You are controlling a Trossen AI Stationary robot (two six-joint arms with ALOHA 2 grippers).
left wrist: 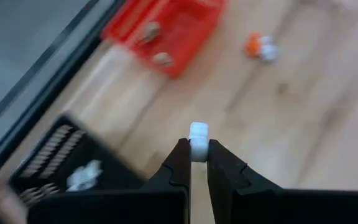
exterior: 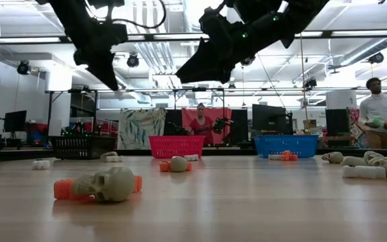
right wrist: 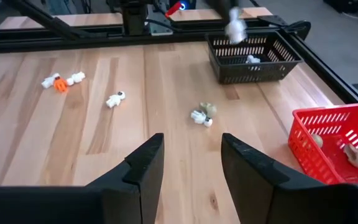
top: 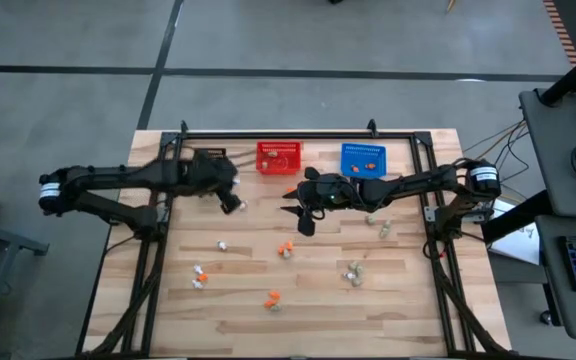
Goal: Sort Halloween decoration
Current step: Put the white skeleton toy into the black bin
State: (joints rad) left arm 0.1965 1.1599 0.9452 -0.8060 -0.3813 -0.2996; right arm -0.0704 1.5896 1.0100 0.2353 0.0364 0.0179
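My left gripper (top: 233, 203) hangs above the table just in front of the black basket (top: 211, 158), shut on a small white trinket (left wrist: 198, 134). My right gripper (top: 303, 216) hovers open over the table's middle with nothing between its fingers (right wrist: 191, 162). The red basket (top: 279, 157) holds beige-grey trinkets (left wrist: 155, 45); the blue basket (top: 362, 160) holds orange ones. The black basket has a white trinket (left wrist: 86, 176) in it. More orange, white and beige trinkets lie loose on the wood, such as an orange one (top: 285, 248) and a skull (exterior: 111, 185). My left gripper pinches the white trinket's lower part (left wrist: 198, 151) between its two fingertips. The fingers slant down from the table's left side. The trinket sticks out past the fingertips and is lifted clear of the table.
The three baskets stand in a row along the far edge, inside a black frame (top: 298, 132). Loose trinkets are scattered over the middle and near half of the table (top: 318, 320). People (exterior: 379, 111) show in the room behind.
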